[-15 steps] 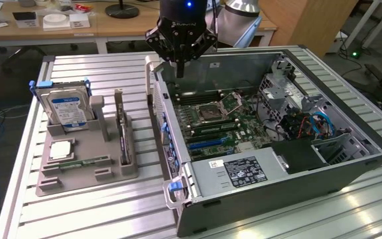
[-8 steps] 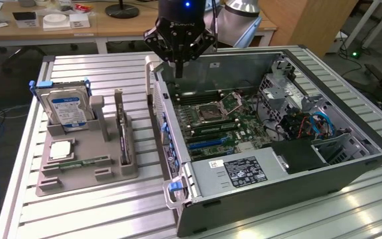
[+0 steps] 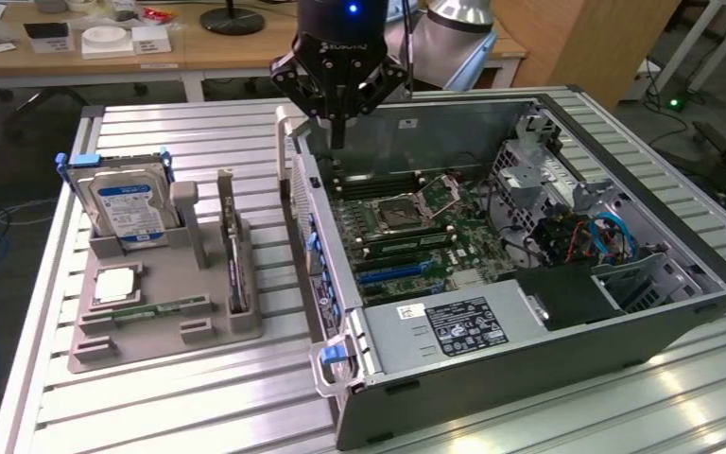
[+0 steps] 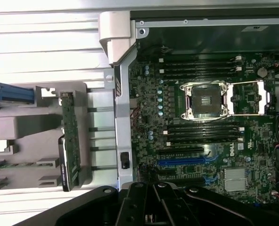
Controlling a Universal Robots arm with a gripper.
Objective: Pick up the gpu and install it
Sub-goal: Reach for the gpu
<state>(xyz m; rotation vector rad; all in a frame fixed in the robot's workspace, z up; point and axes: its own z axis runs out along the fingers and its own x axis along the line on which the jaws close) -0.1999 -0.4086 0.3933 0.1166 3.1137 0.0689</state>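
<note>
The gpu point(image 3: 231, 248) stands on its long edge in a slot of the grey holder point(image 3: 212, 326), with its pale bracket strip at the far end. In the wrist view the gpu point(image 4: 69, 141) appears edge-on as a thin green-and-black strip. My gripper point(image 3: 337, 132) hangs shut and empty above the far left corner of the open computer case point(image 3: 665, 312), to the exterior view's right of the gpu and well apart from it. The gripper point(image 4: 153, 188) also appears in the wrist view, over the case's side wall. Blue expansion slots point(image 4: 186, 161) lie bare on the motherboard point(image 3: 401, 236).
The holder also carries a silver hard drive with a blue label point(image 3: 129, 208), a processor chip point(image 3: 113, 284) and a slim green memory stick point(image 3: 162, 309). Cables and a drive cage point(image 3: 590, 236) crowd the case's right side. A power supply point(image 3: 464, 326) sits at the case's near end.
</note>
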